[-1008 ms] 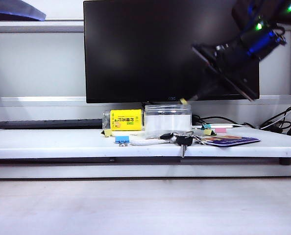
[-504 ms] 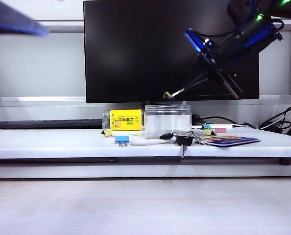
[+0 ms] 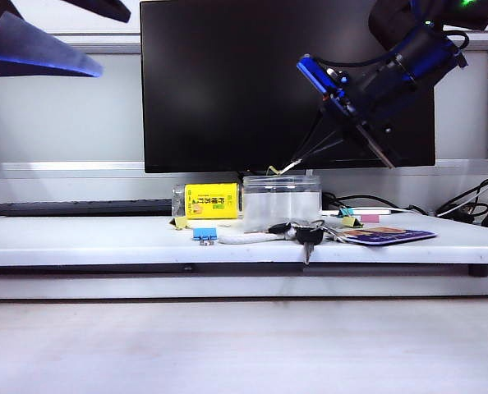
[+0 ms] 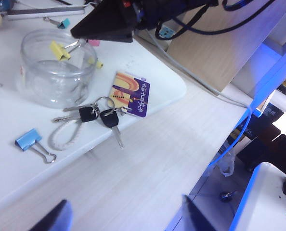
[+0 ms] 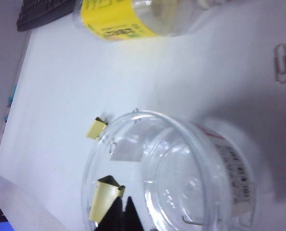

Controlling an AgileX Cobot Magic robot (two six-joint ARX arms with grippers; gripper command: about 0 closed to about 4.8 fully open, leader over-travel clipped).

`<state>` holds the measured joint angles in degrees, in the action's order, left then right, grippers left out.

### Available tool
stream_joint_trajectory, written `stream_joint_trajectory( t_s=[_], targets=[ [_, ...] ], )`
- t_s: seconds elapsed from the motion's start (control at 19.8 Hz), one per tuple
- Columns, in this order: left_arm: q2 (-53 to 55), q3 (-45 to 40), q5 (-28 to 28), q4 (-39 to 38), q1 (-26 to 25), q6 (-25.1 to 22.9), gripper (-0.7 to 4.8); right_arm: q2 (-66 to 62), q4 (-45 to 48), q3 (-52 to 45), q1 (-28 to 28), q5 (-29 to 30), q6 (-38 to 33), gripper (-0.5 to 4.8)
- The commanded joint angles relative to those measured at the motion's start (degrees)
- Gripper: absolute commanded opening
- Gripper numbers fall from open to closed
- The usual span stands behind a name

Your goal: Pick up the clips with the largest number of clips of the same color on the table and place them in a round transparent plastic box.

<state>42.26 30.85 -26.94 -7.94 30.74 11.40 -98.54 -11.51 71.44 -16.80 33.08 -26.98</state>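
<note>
The round transparent plastic box stands on the white shelf before the monitor. My right gripper is shut on a pale-yellow clip, which it holds just above the box's open rim. Another yellow clip lies on the shelf beside the box, and one more lies on the other side. My left gripper hangs open, high at the upper left, far from the box, with nothing in it.
A clear container with a yellow label lies next to the box. In front are a blue clip, a bunch of keys and a purple card. Teal and pink clips, cables and a monitor stand behind.
My right gripper has swung left with the yellow clip until it is over the box. My left gripper has come down into view at the upper left.
</note>
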Motion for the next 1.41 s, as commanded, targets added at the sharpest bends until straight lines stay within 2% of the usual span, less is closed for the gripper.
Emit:
stream_joint_trajectory(
  t_s=[0.05,0.15,0.25,0.35,0.5,0.65,0.86,0.91,1.06,1.26,1.41],
  targets=[
    [-0.09,0.39,-0.68,1.42,0.13,0.07,3.05,0.24,0.55,0.20,-0.04,0.42,1.29,-0.01],
    [-0.09,0.39,-0.87,1.70,1.22,0.22,3.05,0.24,-0.20,0.20,-0.04,0.76,2.78,0.08],
    [-0.09,0.39,-0.74,1.75,1.75,0.66,3.05,0.24,-0.39,0.20,-0.04,1.14,3.37,0.54],
    [-0.09,0.39,-0.76,1.86,2.03,1.07,3.05,0.24,-0.37,0.20,-0.04,1.64,3.85,0.59],
    [-0.09,0.39,-0.96,1.84,2.03,1.18,3.05,0.26,-0.20,0.24,-0.04,1.81,5.35,0.95],
    [-0.11,0.39,-2.25,1.81,2.03,1.22,3.05,1.36,0.17,0.42,0.09,0.90,10.21,0.95],
    [-0.02,1.90,-2.58,-0.35,2.03,-1.55,3.05,6.78,-8.70,0.72,-0.07,-16.72,25.05,0.95],
    [0.17,2.67,-2.32,-1.18,2.03,-2.27,3.05,7.15,-10.60,0.70,-0.07,-18.88,27.06,0.95],
    [2.27,6.56,-0.44,-4.83,2.05,-5.35,3.05,7.08,-16.59,0.66,-0.28,-21.77,31.91,0.95],
    [9.27,11.96,1.60,-10.34,3.87,-6.51,3.05,7.04,-16.74,0.70,-3.10,-25.99,33.27,0.95],
    [12.52,13.38,3.83,-10.99,6.58,-6.62,3.05,6.51,-16.37,0.70,-4.79,-29.14,33.46,0.96]
  ],
)
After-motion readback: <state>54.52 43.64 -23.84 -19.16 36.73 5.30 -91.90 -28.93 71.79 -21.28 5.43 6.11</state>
